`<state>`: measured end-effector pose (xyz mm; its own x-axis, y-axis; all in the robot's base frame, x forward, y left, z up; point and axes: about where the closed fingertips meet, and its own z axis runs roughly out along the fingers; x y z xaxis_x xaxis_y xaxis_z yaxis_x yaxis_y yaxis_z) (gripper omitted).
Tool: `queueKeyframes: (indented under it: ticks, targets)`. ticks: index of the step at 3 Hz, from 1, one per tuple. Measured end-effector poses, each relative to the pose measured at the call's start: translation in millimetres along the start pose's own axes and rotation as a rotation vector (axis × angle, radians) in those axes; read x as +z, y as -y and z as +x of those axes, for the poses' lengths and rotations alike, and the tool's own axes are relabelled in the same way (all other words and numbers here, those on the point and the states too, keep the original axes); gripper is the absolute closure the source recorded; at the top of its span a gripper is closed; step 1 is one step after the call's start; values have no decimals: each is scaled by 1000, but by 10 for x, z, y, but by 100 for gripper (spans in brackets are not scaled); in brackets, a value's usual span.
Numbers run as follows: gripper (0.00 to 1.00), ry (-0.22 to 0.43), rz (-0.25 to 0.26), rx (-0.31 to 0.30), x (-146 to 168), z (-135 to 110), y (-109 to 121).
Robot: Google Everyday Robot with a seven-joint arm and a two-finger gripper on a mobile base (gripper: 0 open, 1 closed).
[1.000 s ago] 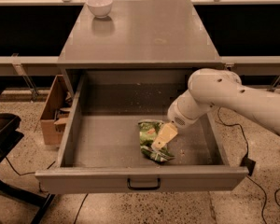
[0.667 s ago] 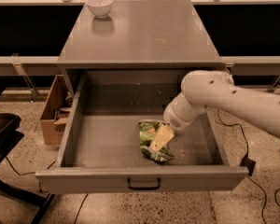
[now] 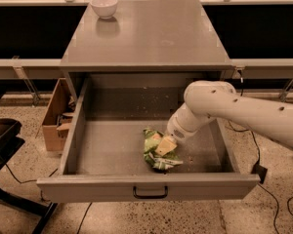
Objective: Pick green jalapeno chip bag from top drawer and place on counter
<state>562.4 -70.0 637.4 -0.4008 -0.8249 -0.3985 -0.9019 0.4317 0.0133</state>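
The green jalapeno chip bag [image 3: 155, 154] lies crumpled on the floor of the open top drawer [image 3: 112, 150], near its front middle. My gripper [image 3: 165, 145] reaches down from the white arm at the right and sits right on top of the bag, touching it. The counter [image 3: 146, 33] is the flat grey cabinet top behind the drawer.
A white bowl [image 3: 104, 6] stands at the counter's far left corner. A brown cardboard box [image 3: 54, 116] sits on the floor left of the drawer. A dark chair base is at the lower left. Cables lie on the floor at the right.
The arm has shifted slightly left and lower over the bag. The bag has stayed in the same place in the drawer.
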Motion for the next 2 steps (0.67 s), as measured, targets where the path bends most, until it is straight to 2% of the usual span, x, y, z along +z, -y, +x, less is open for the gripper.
queueKeyframes:
  ticks: [1,2]
  targets:
    - [70,0,0,0,0,0,0]
    - [99,6,9,-5,-57,-32,-4]
